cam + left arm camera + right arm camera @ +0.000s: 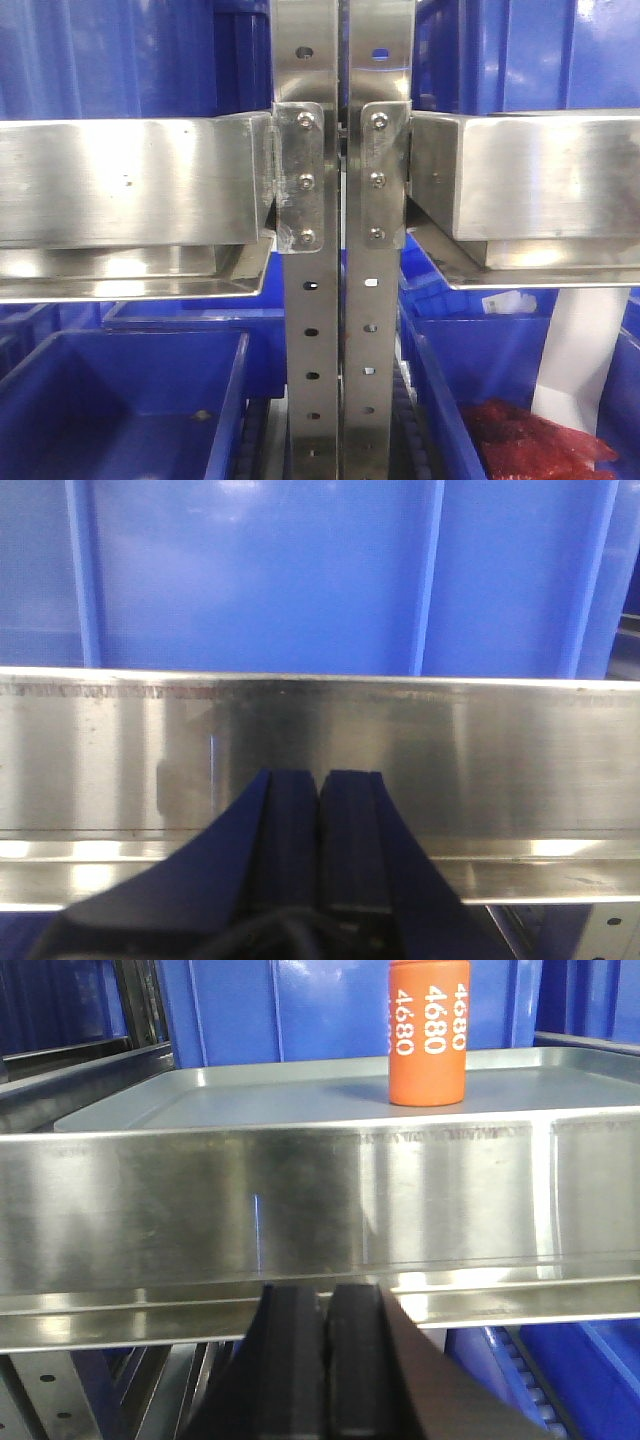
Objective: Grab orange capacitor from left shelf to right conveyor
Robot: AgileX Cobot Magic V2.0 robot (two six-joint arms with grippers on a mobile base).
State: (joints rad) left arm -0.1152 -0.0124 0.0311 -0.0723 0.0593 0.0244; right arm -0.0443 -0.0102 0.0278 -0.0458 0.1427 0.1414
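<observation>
Steel blocks the way: the front rail (300, 1200) of the left shelf (200, 1095) rises between the right gripper (325, 1305), pressed together and empty, and the orange capacitor (428, 1035) standing upright far right on that shelf, so reaching it likely means lifting first. The left gripper (320, 780), likewise pressed together, faces a second rail (480, 750) below a blue bin (300, 580).

You're looking at an industrial stockroom or factory parts store. A stainless-steel shelf (130, 185) is bolted to perforated uprights (310, 350). Blue plastic bins (120, 400) are racked above and below it, and the near right one holds red pieces (530, 440).
</observation>
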